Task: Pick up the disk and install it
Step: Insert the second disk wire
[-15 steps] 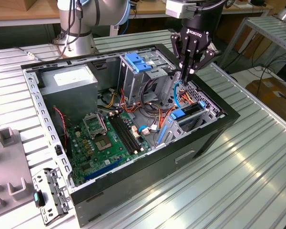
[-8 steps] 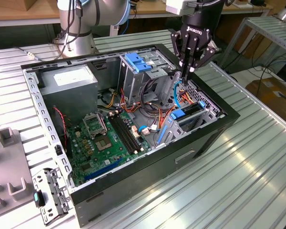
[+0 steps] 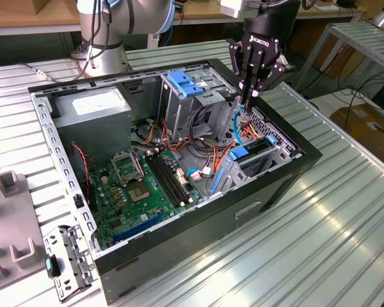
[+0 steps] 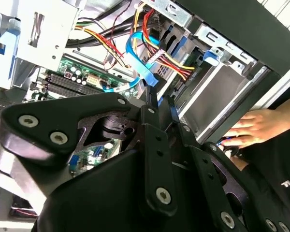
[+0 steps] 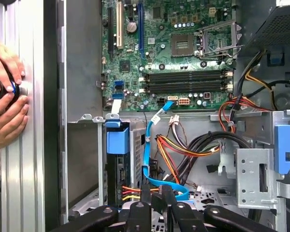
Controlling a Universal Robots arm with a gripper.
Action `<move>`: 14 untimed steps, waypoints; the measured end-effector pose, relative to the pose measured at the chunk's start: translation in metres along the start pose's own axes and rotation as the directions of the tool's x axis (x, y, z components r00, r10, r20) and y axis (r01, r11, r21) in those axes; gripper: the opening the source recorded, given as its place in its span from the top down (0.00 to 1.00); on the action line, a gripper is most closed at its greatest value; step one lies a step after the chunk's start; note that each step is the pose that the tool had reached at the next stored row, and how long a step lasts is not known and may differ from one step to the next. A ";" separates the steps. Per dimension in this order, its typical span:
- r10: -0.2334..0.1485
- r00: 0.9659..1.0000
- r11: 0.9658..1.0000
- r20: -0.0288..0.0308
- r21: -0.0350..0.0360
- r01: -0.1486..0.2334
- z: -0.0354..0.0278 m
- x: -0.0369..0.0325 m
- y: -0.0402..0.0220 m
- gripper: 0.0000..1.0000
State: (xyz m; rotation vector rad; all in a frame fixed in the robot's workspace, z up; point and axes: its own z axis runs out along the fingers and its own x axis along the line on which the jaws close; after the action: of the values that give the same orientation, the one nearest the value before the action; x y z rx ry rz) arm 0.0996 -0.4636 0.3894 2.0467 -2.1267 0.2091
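We are looking past the gripper [image 4: 160, 100], whose black fingers are drawn narrow, almost together; we cannot tell whether they are pinching anything. It is hanging over the open computer case [image 3: 179, 224], with its tips just beside the blue flat cable [image 5: 150, 145]. The disk [image 5: 120, 169] is standing on edge in its bay at the case's front corner, with its blue carrier frame showing at the top and red, yellow and black power wires [image 5: 130, 191] reaching it. We are judging the pick-up and seating as largely done, though we cannot see whether the disk is fully home or the blue flat cable is plugged in. A tangle of orange and black wires [image 5: 183, 145] is crowding the space beside the bay, and the grey cage with the blue latch [image 3: 182, 83] is standing close by. The motherboard [image 5: 183, 82] is lying beyond. A person's hands [image 5: 5, 96] are resting on something outside the case wall.
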 end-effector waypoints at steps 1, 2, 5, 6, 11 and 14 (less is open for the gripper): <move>0.006 1.000 1.000 0.000 -0.003 -0.006 0.0003 -0.0007 -0.0005 0.76; 0.011 1.000 1.000 0.000 -0.005 -0.011 0.0002 -0.0012 -0.0015 0.76; 0.022 1.000 1.000 -0.012 -0.009 -0.022 0.0001 -0.0021 -0.0055 0.76; 0.025 1.000 1.000 -0.016 -0.010 -0.025 0.0005 -0.0022 -0.0057 0.76; 0.030 0.999 0.999 -0.032 -0.012 -0.031 0.0055 -0.0066 -0.0062 0.76; 0.031 0.999 0.999 -0.033 -0.013 -0.031 0.0095 -0.0113 -0.0065 0.76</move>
State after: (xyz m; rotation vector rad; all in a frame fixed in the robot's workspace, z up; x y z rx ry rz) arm 0.1061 -0.4550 0.3774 1.9901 -2.1355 0.2303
